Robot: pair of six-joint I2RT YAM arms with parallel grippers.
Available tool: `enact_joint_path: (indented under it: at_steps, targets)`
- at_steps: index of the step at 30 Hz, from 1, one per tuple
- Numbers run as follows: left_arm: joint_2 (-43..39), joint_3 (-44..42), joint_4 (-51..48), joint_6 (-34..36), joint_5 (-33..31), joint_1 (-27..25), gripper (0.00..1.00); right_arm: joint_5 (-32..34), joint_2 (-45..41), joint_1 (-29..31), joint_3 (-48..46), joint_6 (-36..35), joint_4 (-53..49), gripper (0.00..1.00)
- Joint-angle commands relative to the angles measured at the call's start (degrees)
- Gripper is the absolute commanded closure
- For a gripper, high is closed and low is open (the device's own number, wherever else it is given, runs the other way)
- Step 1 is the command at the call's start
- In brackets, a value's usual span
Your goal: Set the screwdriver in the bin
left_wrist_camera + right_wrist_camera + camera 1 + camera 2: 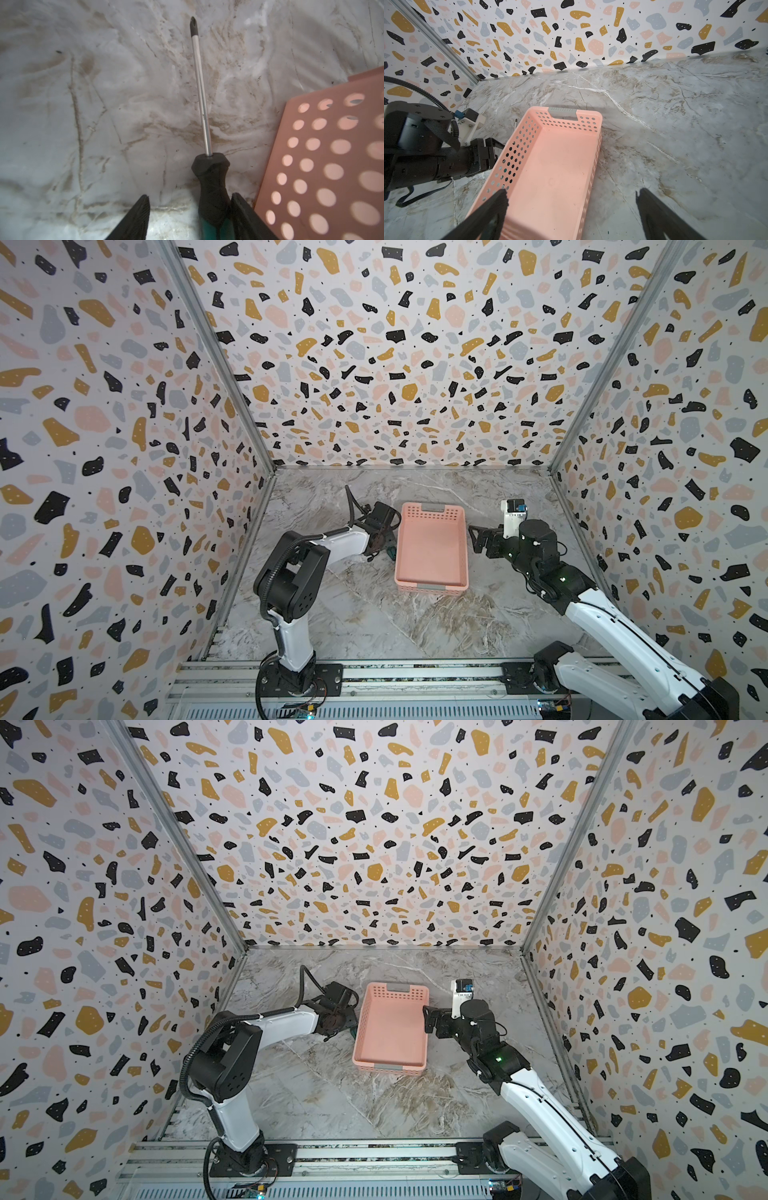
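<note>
- Grasp step in hand: left gripper (190, 216) is down at the marble tabletop (83, 104), straddling the handle of the screwdriver (212, 187), which lies flat on the surface just outside the long perforated wall of the bin (324, 166).
- Left fingers (135, 220): apart. One pad rests against the handle on the side nearest the bin; the other stands clear of it, with bare marble showing in the gap. Handle is therefore off-centre between them, not yet clamped.
- Shaft runs straight out ahead of the fingers, tip free on the marble, roughly alongside the bin wall.
- Judgement on next move: bring the fingers together on the handle, lift clear of the rim, carry sideways over the bin and release. Risk: the pad nearest the bin is close to its wall and may nudge it.
- Bin (431, 547): empty, in both top views.
- Right gripper (571, 209): fingers wide apart, holding nothing, poised beside the bin's right long side.
</note>
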Motion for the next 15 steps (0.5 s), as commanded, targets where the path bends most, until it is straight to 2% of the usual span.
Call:
enact_joint_path:
  at_steps: [1,10,15]
  targets:
    - [0.9,1.9,1.0,0.1,0.6,-0.5,0.41,-0.3,-1.3,0.0,-0.4,-0.3,-2.2,0.01]
    - [4.0,3.2,0.9,1.2,1.3,-0.6,0.52,0.0,-2.6,-0.4,-1.4,-0.6,-2.4,0.01]
    - [4.4,2.7,0.8,2.2,0.2,-0.5,0.62,-0.5,-2.3,-0.8,-1.1,-0.8,-2.8,0.01]
